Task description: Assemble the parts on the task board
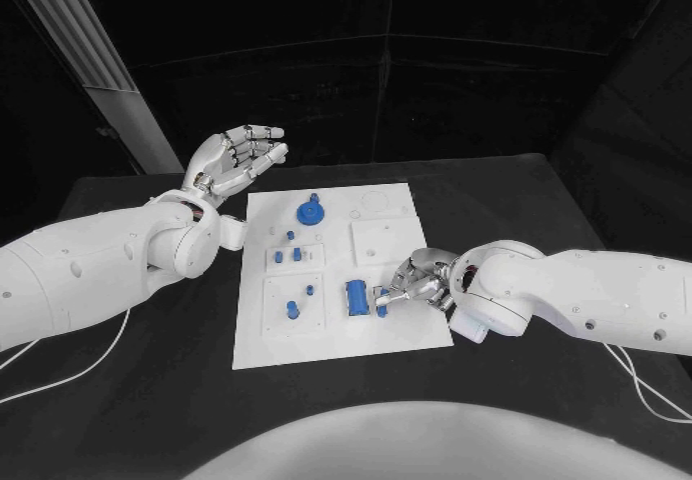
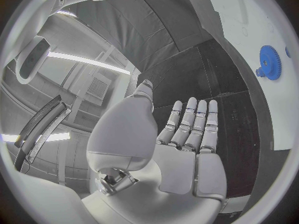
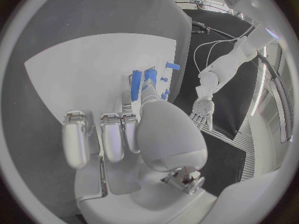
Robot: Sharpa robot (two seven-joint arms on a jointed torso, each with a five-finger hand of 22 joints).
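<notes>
The white task board [image 1: 335, 335] lies mid-table. A blue gear [image 1: 312, 211] [image 2: 269, 61] stands at its far end, with small blue parts [image 1: 289, 254] just nearer. Two more blue parts [image 1: 294, 307] sit in a near-left recess beside a blue cylinder [image 1: 356, 296] [image 3: 136, 78]. My right hand [image 1: 414, 281] [image 3: 140, 129] is low over the board's near right. Its thumb and one finger pinch a small blue part [image 1: 382, 309] [image 3: 150, 75] next to the cylinder. My left hand [image 1: 238, 155] [image 2: 181, 149] is raised beyond the board's far left corner, open, fingers straight, holding nothing.
A square white inset [image 1: 387, 240] lies on the board just beyond my right hand. Pale cables [image 1: 642, 385] trail on the black table under my right arm. A slanted metal post [image 1: 108, 80] rises behind the table's far left.
</notes>
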